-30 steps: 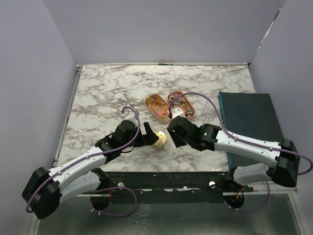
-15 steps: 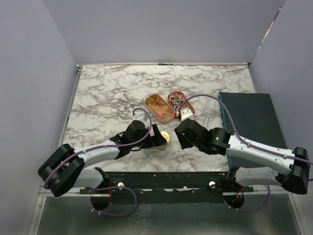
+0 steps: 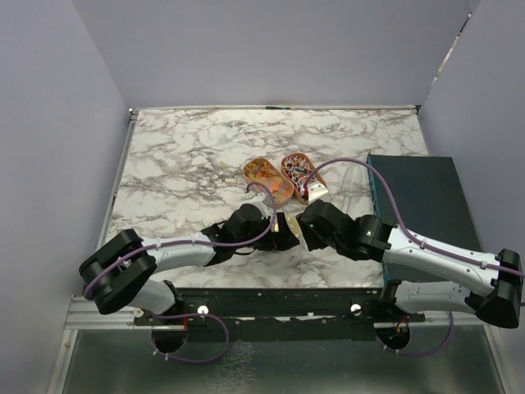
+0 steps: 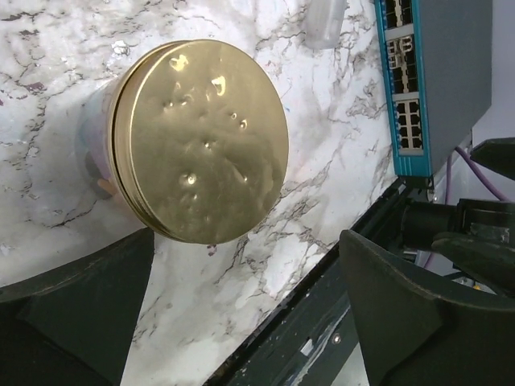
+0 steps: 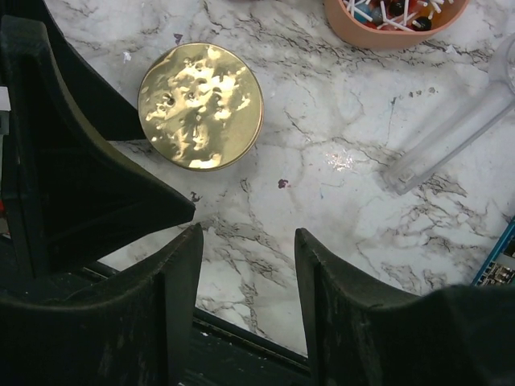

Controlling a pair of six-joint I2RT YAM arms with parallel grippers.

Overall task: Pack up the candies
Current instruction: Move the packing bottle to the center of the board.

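Observation:
The candies lie in two oval orange-rimmed trays at mid table: orange-yellow candies (image 3: 264, 174) on the left, mixed red, blue and white candies (image 3: 298, 170) on the right, also at the top of the right wrist view (image 5: 394, 10). A clear jar with a round gold lid (image 4: 205, 145) stands near the front edge, also in the right wrist view (image 5: 201, 104). My left gripper (image 3: 283, 238) is open and empty just in front of the jar (image 4: 245, 281). My right gripper (image 3: 310, 228) is open and empty to the right of the jar (image 5: 245, 241).
A dark teal network switch (image 3: 418, 205) lies at the right edge, with its port side in the left wrist view (image 4: 434, 72). A clear plastic tube (image 5: 451, 133) lies between the trays and the switch. The table's front edge (image 5: 241, 326) runs just below both grippers.
The left arm has swung right, bringing its gripper beside the right one at the gold-lidded jar. The jar now sits a little further right. The right gripper has shifted slightly right.

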